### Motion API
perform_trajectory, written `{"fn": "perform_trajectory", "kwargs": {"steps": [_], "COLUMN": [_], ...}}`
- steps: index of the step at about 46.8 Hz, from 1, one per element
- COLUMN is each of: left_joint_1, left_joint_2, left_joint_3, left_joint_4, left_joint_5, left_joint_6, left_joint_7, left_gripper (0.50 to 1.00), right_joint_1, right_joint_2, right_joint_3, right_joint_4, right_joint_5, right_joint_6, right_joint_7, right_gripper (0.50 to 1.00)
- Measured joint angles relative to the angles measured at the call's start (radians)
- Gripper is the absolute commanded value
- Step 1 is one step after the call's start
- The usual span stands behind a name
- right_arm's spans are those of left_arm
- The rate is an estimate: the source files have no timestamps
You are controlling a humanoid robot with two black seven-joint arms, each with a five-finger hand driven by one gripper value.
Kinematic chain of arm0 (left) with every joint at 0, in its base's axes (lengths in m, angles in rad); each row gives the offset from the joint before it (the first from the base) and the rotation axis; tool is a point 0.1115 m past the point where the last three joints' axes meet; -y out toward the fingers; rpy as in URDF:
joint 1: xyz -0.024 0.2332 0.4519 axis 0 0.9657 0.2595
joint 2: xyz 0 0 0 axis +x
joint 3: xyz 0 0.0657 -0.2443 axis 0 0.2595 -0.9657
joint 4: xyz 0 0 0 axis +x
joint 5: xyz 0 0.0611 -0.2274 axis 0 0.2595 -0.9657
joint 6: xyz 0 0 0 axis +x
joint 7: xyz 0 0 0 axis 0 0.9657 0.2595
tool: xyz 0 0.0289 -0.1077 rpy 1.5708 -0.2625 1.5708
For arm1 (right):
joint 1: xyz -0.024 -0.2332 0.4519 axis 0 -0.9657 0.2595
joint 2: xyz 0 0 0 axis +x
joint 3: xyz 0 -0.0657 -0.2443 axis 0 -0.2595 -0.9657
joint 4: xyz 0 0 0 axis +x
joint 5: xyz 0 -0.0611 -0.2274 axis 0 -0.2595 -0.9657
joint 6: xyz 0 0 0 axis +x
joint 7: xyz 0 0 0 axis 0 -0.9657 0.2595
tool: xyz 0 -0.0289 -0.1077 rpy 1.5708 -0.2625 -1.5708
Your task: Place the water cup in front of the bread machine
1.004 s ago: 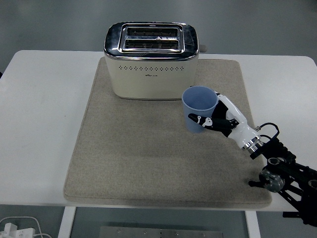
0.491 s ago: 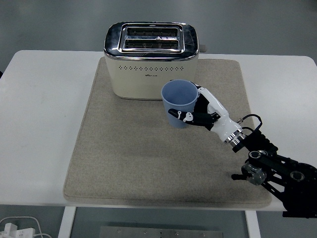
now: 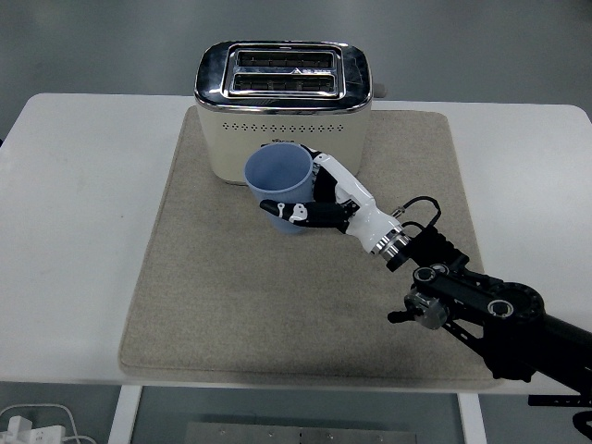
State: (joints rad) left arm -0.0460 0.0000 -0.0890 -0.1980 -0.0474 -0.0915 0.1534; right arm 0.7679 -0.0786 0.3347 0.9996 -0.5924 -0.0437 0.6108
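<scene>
Head view: the right hand [image 3: 310,205] grips the blue cup [image 3: 279,186] upright, fingers wrapped round its side, just before the toaster [image 3: 282,111] near the mat's [image 3: 222,305] far edge. I cannot tell whether the cup touches the mat. Released too high or leaning, it might tip; drifting farther, it could bump the toaster.

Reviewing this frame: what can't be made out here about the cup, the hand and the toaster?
Head view, the only one:
- Whether the blue cup rests on the mat or hangs above it: its base shows below the right hand's finger, but any gap under it cannot be told.
- The cup's contents: the inside looks plain blue; water cannot be told.
- The small print on the toaster: too small to read.
- The left arm: out of the picture.
</scene>
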Motion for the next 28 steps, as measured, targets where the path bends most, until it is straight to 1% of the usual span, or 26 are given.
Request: {"fn": "perform_trajectory", "kwargs": {"steps": [9, 19, 28], "left_joint_1": [0.0, 0.0, 0.0], "left_joint_2": [0.0, 0.0, 0.0], "left_joint_3": [0.0, 0.0, 0.0], "left_joint_4": [0.0, 0.0, 0.0], "left_joint_5": [0.0, 0.0, 0.0], "left_joint_6": [0.0, 0.0, -0.001], "left_joint_7": [0.0, 0.001, 0.0], "left_gripper": [1.0, 1.0, 1.0], "right_joint_1": [0.028, 0.035, 0.074], "right_joint_2": [0.034, 0.077, 0.079], "right_joint_3": [-0.038, -0.049, -0.048], "right_joint_4": [-0.056, -0.109, -0.153], "right_joint_5": [0.0, 0.0, 0.002], "right_joint_6": [0.001, 0.005, 0.004], "right_joint_7": [0.0, 0.0, 0.0], "right_gripper": [0.5, 0.5, 0.5]}}
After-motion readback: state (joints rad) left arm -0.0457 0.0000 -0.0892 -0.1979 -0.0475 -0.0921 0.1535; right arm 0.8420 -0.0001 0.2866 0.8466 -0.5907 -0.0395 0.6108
